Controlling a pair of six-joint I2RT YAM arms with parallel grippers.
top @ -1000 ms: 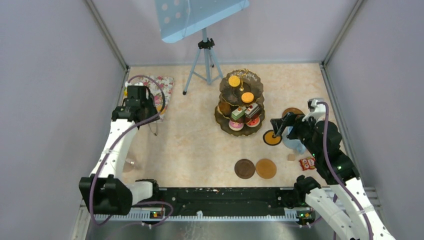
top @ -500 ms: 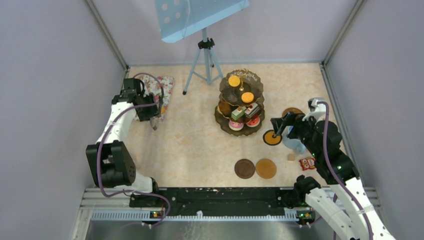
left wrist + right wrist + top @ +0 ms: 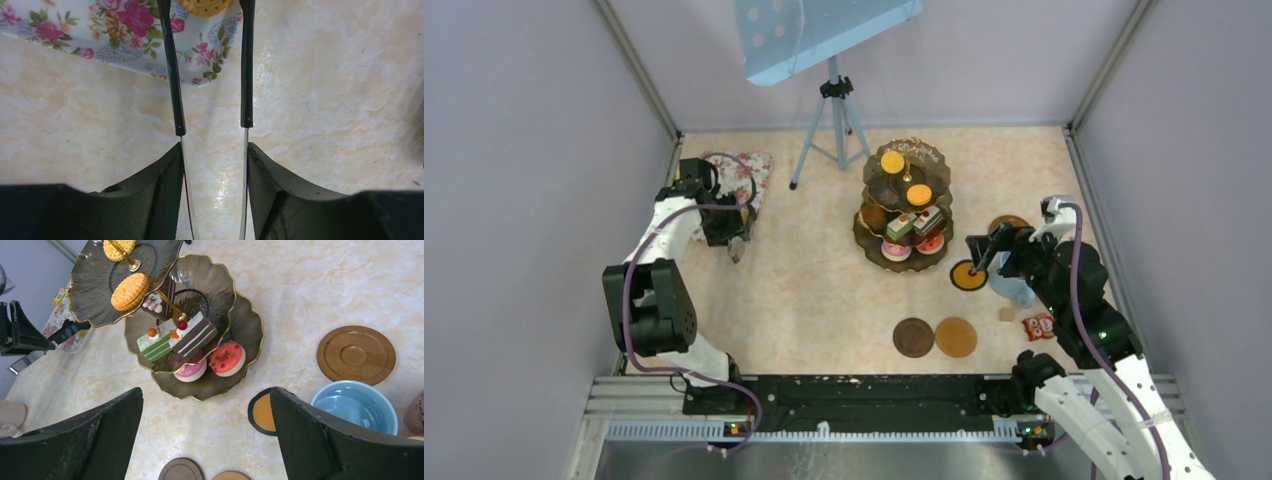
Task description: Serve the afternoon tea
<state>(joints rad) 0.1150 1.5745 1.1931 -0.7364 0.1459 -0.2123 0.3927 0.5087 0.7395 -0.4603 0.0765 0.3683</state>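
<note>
The dark three-tier stand stands mid-table, with small cakes and orange tarts on it. In the right wrist view its gold rim frames a pink cake, a red cake and a tart. My right gripper is open and empty, right of the stand, with the light blue mug by its right finger. My left gripper is part open around the black tongs, whose tips flank an orange tart on the floral mat.
Round brown coasters lie near front and right of the stand; an orange black-rimmed one sits by the mug. A tripod with a blue board stands at the back. A red packet lies at right.
My left arm has lowered its gripper with the tongs and shifted it slightly. The right arm has not moved.
</note>
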